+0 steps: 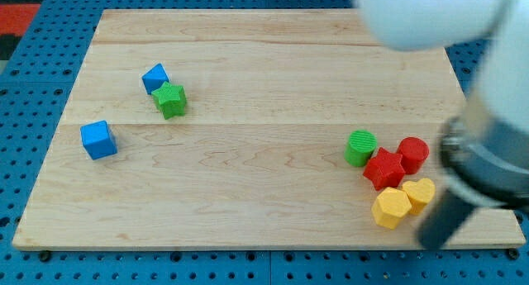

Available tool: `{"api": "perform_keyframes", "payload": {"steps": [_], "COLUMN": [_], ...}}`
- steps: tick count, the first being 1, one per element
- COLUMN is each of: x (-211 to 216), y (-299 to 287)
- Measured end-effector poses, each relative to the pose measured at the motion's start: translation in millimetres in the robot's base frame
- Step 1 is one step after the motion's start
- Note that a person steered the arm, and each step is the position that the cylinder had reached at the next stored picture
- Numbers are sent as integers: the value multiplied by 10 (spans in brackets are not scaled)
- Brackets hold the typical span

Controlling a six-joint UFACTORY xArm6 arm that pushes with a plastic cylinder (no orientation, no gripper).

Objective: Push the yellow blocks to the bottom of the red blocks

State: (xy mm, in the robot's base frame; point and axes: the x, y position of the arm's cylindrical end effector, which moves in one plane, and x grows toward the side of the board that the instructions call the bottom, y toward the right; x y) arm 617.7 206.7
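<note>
My tip point(433, 242), a bare rod with no pincer to spread or pinch, sits at 3 o'clock of the yellow hexagon point(390, 208) and yellow heart point(419, 192), both at 6 o'clock of the red star point(384, 168) and red cylinder point(412, 154).

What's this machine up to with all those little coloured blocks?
A robot arm slides blocks around a wooden board with a dark rod. My tip sits just to the view's right of the yellow hexagon block and the yellow heart block. Both yellows already lie just below the red star block and the red cylinder block, which is the aim.
</note>
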Motion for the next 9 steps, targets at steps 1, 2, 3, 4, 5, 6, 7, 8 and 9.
{"api": "perform_keyframes", "payload": {"steps": [1, 2, 3, 4, 5, 6, 7, 8, 9], "x": [-8, -258, -403, -13, 10, -203, -480, -401, -392], "y": [-177, -216, -161, -4, -465, -732, -512, -808, -1615]}}
